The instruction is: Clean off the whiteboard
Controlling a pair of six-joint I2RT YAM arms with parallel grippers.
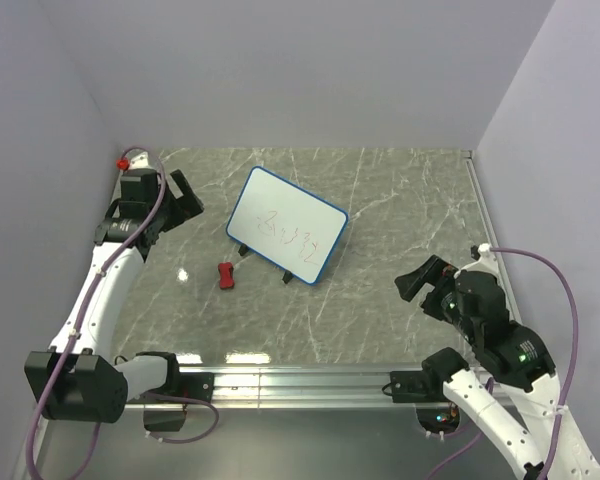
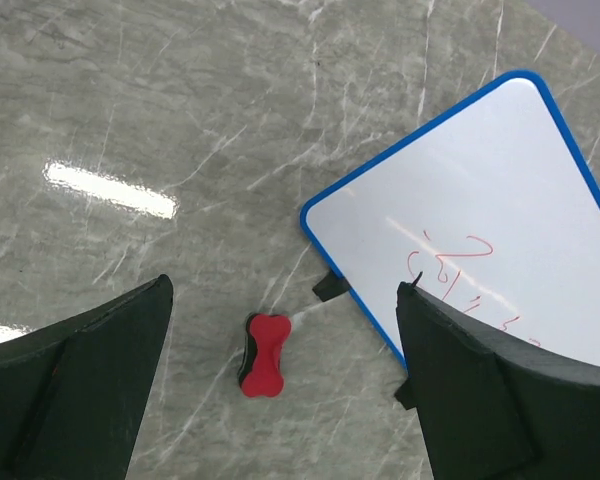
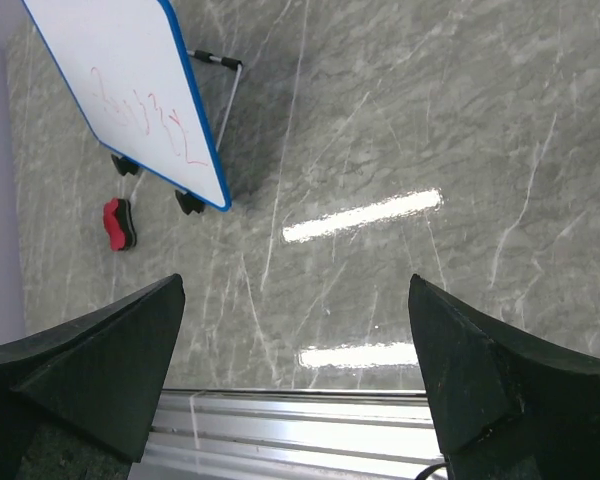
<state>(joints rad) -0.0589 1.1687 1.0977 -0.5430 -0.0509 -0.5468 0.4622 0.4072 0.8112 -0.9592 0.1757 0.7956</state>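
Top view: the whiteboard, propped on its feet at the middle of the table, shows scribbles; the red eraser lies just beside it.

Left wrist: my left gripper gapes empty high up, off to the back left of the eraser, not yet lined up to grasp.

Right wrist: my right gripper is wide open, empty, well apart.

Site is reading as a robotics lab test cell, not a home or a shop. Plain pale-lilac panels are boxing the table in on three sides. The tabletop is wearing a grey marble-look sheet, and strip glare from overhead lighting is shining off it. An aluminium rail is running along the near edge, carrying the bases of the left arm and the right arm. Purple cables are looping off both arms. Small props are sitting on the surface: a whiteboard propped on its stand and, near it, a red eraser.
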